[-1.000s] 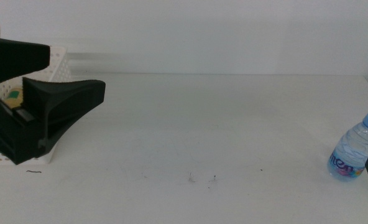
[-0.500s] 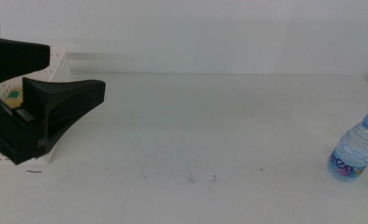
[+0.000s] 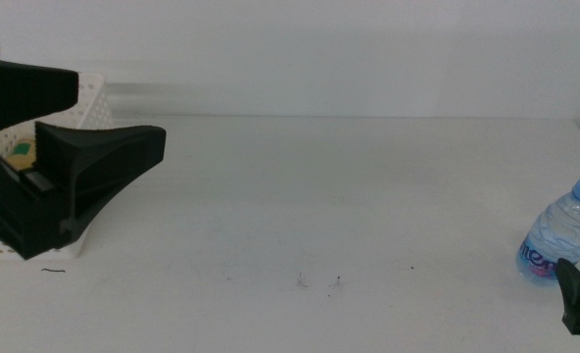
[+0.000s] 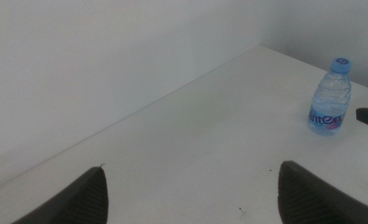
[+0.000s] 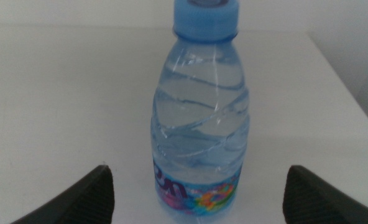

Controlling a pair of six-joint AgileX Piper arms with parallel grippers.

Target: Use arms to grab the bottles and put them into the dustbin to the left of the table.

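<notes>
Risk, right side: the water bottle [image 3: 562, 242] stands upright near the right edge of the desk [image 3: 349, 196], with the right end effector [image 5: 196, 199] just near of it, jaws spread wide and nothing between them yet. The bottle is light and narrow at the base. If you drive in with one jaw ahead of the other, you likely tip it or push it off the right edge. If you close high on the tapered shoulder, it may squirt out of the grip.

Risk, left side: the left end effector [image 3: 94, 137] hangs over the dustbin [image 3: 92, 93] at the far left, released and holding nothing. It sits across the opening. If you carry the bottle over before this arm clears, the two arms may meet above the bin, or the bottle may drop on the rim and roll back onto the desk.

Risk, carry: the bottle and the bin are well apart, at opposite ends of the desk. A loose grip has the whole width in which to fail.

Count:
- Water bottles on the desk: one, clear, blue cap.
- Dustbins: one, white, perforated; a yellow-and-green item [image 3: 21, 150] shows inside it, mostly hidden by the arm, so you cannot tell what it is.
- End effectors: two, both open and empty.
- Small dark specks [image 3: 319, 282] on the desk: a few, near the middle.
</notes>
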